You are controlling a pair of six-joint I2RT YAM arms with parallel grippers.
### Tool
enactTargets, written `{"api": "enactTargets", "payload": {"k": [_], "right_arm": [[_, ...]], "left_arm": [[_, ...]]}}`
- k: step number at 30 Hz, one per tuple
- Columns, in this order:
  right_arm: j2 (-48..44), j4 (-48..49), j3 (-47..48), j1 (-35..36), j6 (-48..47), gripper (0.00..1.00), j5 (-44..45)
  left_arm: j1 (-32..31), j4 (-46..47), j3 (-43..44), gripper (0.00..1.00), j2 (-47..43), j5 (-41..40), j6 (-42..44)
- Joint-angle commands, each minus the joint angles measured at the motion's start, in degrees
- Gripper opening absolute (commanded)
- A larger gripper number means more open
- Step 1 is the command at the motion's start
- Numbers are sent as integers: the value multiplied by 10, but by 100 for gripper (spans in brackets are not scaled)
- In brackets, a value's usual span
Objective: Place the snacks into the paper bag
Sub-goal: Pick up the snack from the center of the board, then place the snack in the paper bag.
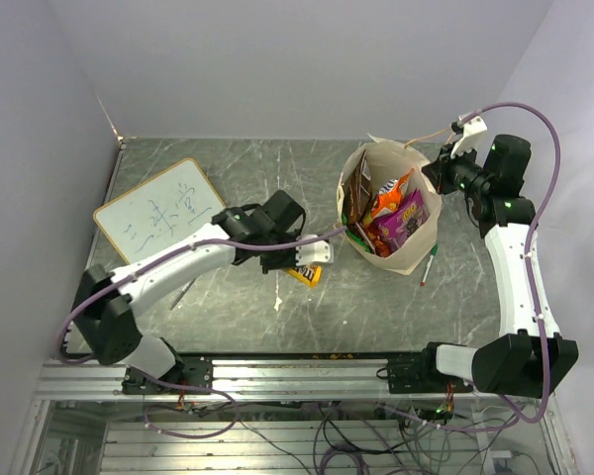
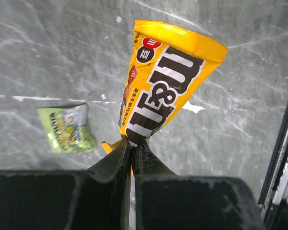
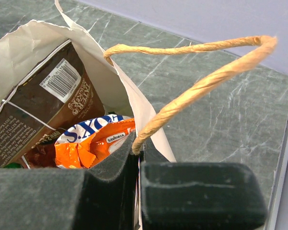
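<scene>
My left gripper (image 2: 133, 143) is shut on the bottom corner of a small yellow M&M's packet (image 2: 163, 81), which points away from me well above the table. In the top view this gripper (image 1: 307, 259) and the M&M's packet (image 1: 307, 275) are just left of the paper bag (image 1: 416, 252). A small green packet (image 2: 67, 129) lies flat on the table beside the M&M's. My right gripper (image 3: 138, 151) is shut on the paper bag's rim (image 3: 19, 52) at the foot of its twisted handle (image 3: 201, 86). Inside the bag are a brown pouch (image 3: 43, 105), an orange pouch (image 3: 86, 148) and a purple pouch (image 1: 404, 220).
A white whiteboard (image 1: 158, 210) lies at the back left of the grey marble table. A green-capped marker (image 1: 429, 265) lies just right of the bag's base. The metal rail (image 1: 297, 376) with the arm bases runs along the near edge, and walls close in the back and sides.
</scene>
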Motion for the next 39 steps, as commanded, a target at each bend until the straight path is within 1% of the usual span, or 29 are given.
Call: {"api": "enactTargets", "payload": {"k": [1,4,6,8,11,16,19,23,27,31,34,39], "right_arm": [[4,19,0,-2,-6,0,-13],[5,18,1,-2,-6,0,-14],[6,18,2,-2,-5,0,-16],[7,17,2,-2,-5,0,-19],[6,17,3,-2,-4,0,-21],[3,14,3,-2,-4,0,-29],[2,15,3,-3,-3,0,-32],[0,12,8,-3,-1,0,-29],[-3,12,11,-4,1,0,-22],[-7,15,9,-7,2,0,-20],[-9,15,9,-9,3,0,-20],[-10,13,10,-10,3,0,-23]], "left_arm": [[-2,-123,82,7,-60,0,28],[-2,-143,138,7,-86,-1,17],[-3,-140,184,7,-95,-5,4],[-2,-121,227,7,-97,-9,-14],[-2,-67,279,7,-87,-19,-56],[-5,10,352,7,-34,-28,-127],[-21,41,397,7,6,-28,-164],[-47,55,458,7,72,-25,-231],[-71,72,490,7,125,-21,-299],[-80,94,508,7,170,-30,-369],[-81,106,517,9,203,-15,-421],[-82,81,566,9,272,-16,-475]]}}
